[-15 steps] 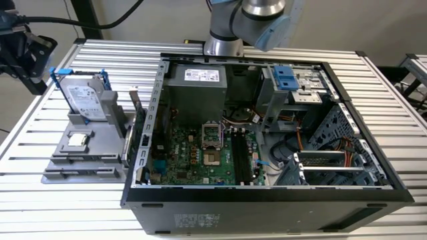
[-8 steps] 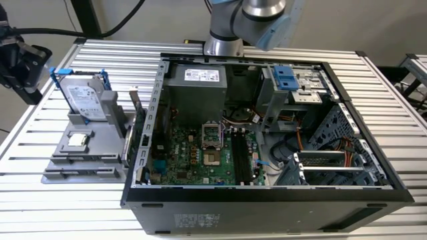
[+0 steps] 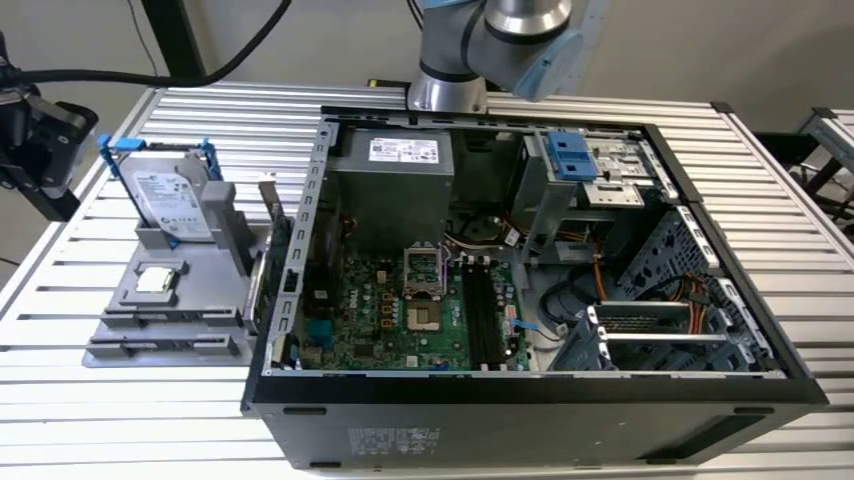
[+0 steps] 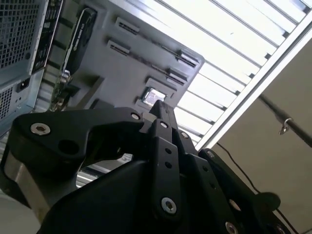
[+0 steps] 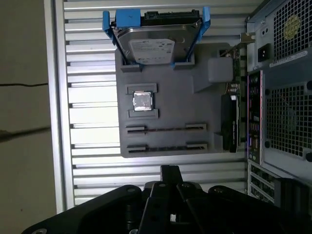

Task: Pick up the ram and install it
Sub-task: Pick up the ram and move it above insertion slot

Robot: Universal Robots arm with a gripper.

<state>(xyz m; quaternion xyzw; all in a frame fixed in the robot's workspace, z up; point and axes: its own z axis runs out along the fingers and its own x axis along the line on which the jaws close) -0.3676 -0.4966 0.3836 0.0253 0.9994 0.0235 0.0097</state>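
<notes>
In both wrist views my gripper (image 5: pixel 170 171) (image 4: pixel 161 108) hangs above the grey holder tray (image 5: pixel 170 105), near the end with the two long slots (image 5: pixel 165 129). Its black fingertips meet, and nothing shows between them. Each slot shows a thin dark line only, and I cannot tell whether the ram sits in one. The open computer case (image 3: pixel 534 260) lies beside the tray. Its green motherboard (image 3: pixel 387 310) carries long dark memory slots (image 3: pixel 487 310), and I cannot make out the ram there either.
On the tray a silver hard drive (image 5: pixel 153 46) with blue rails stands at one end, with a small square chip (image 5: pixel 142 101) in front of it. A bracketed card (image 5: pixel 230 122) stands between tray and case. A black device (image 3: pixel 34 130) sits at the exterior view's left edge.
</notes>
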